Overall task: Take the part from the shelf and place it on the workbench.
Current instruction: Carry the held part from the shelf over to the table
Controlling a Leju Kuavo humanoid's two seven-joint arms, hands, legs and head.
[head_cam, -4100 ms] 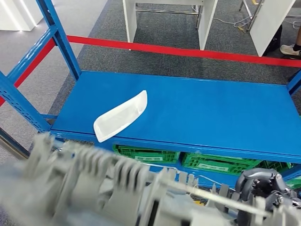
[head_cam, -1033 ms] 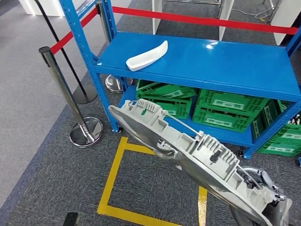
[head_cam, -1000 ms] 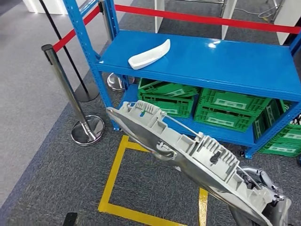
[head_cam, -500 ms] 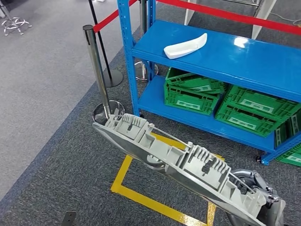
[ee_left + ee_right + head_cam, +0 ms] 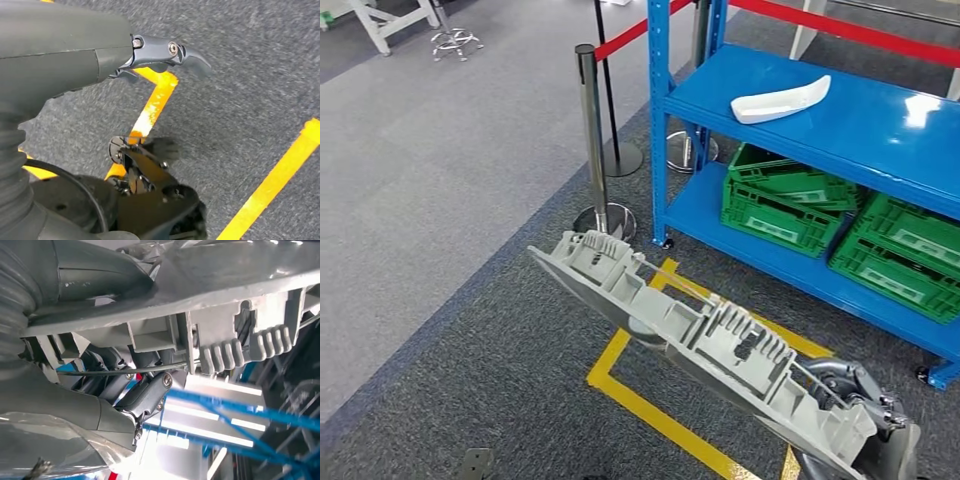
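Since half a second ago the whole head view has swung: the blue shelf (image 5: 848, 130) now lies further toward the upper right and more bare grey floor (image 5: 433, 200) shows on the left, so the camera has turned, while the part (image 5: 697, 340) sits in the frame much as before. The part is a long grey moulded plastic piece with ribs, clips and a thin wire along its open side, held in the air aslant over the yellow floor marking (image 5: 652, 420). Its near end is in the right hand (image 5: 863, 420), whose fingers (image 5: 151, 390) are curled in against the ribbed underside, clamped on it. The left hand (image 5: 113, 55) hangs over the carpet holding nothing, fingers (image 5: 170, 50) loosely extended. Green crates (image 5: 788, 200) stand on the shelf's lower level; their contents cannot be seen. A white tray-like piece (image 5: 780, 100) lies near the top level's left front corner. A stanchion (image 5: 595, 150) stands beside the shelf's left end.
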